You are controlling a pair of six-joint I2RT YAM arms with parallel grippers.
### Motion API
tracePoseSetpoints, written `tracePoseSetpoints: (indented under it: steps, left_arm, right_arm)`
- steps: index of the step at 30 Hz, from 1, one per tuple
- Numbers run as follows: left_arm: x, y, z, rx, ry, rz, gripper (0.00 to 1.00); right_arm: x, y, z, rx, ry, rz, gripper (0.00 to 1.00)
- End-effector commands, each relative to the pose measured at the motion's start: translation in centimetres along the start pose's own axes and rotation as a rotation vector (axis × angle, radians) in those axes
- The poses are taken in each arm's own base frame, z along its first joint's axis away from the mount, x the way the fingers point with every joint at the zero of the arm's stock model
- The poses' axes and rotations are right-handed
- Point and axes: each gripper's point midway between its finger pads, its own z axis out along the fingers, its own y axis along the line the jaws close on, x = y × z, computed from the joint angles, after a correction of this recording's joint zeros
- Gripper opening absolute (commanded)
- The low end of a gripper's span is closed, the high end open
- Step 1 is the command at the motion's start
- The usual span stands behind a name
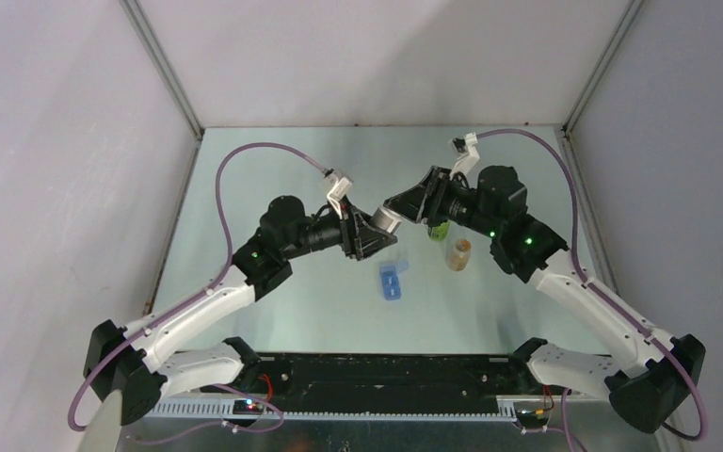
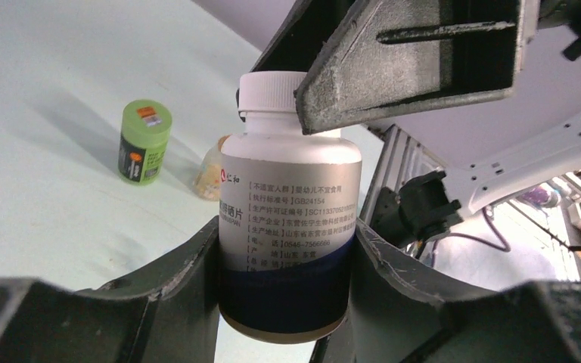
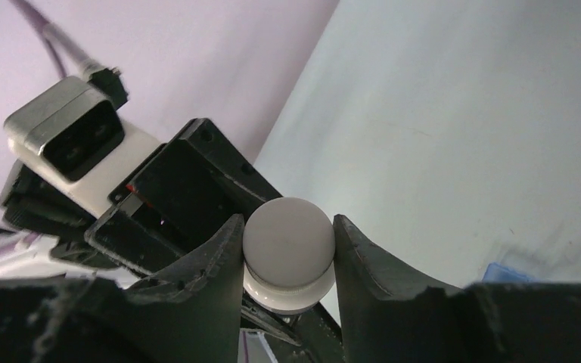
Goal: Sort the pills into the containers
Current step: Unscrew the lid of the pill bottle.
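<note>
Left gripper clamps bottle — right gripper pinches cap.

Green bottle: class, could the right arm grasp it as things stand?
Probably not yet: the right gripper is shut on the cap of the white bottle, which the left gripper holds. The green bottle itself stands unobstructed nearby.

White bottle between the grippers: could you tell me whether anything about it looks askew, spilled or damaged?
Nothing stands out. The white bottle is intact, its cap seated squarely; the left gripper clamps the body, the right gripper the cap. No spilled pills are visible.
</note>
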Motion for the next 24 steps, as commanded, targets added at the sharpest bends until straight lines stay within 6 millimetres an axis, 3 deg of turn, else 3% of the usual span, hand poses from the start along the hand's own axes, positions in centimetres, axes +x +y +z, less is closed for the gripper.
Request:
tracePoseSetpoints:
  steps: [1,4,8,11,13,14,15,16,17,18,20,24]
  left_arm:
    - [-6.7,-2.7,-0.4,0.055,-0.223,-0.002,0.0]
    - [-7.5,-3.5,0.1,0.102,-0.225,-0.02,0.0]
    - [-6.9,-5.4,0.3,0.227,-0.176,0.01,0.0]
    - [-5.7,-6.9,0.1,0.335,-0.117,0.071,0.0]
    - [-5.0,-6.9,0.0,0.347,-0.087,0.111,0.0]
    - [-4.7,-6.6,0.1,0.339,-0.08,0.122,0.0]
    - [-4.5,-6.0,0.2,0.308,-0.077,0.146,0.0]
    - [-4.3,-5.6,0.3,0.288,-0.076,0.158,0.0]
    - [-4.2,-4.6,0.5,0.241,-0.076,0.18,0.0]
    - [-4.2,-4.1,0.5,0.216,-0.076,0.193,0.0]
    - [-4.2,-2.8,0.7,0.15,-0.075,0.23,0.0]
    - [-3.9,-1.2,0.8,0.069,-0.054,0.286,0.0]
  right_arm:
    - [-0.5,3.6,-2.7,-0.256,0.067,-0.145,0.19]
    - [-1.2,4.1,-4.1,-0.384,0.065,-0.259,0.16]
    - [0.9,4.9,-6.2,-0.601,0.179,-0.442,0.01]
    - [1.5,4.5,-6.7,-0.668,0.219,-0.508,0.0]
    - [0.5,3.6,-6.2,-0.617,0.175,-0.52,0.0]
    - [-1.5,2.4,-4.9,-0.484,0.084,-0.493,0.0]
    - [-2.8,1.9,-4.5,-0.404,0.02,-0.475,0.32]
    - [-5.4,0.2,-3.6,-0.24,-0.1,-0.405,0.54]
    - [-6.3,-0.2,-3.5,-0.179,-0.152,-0.365,0.86]
    - [-8.0,-1.8,-3.4,-0.065,-0.235,-0.292,0.93]
    - [-8.9,-2.6,-3.5,0.026,-0.304,-0.215,0.99]
    - [-7.9,-3.1,-2.6,0.112,-0.325,-0.08,0.99]
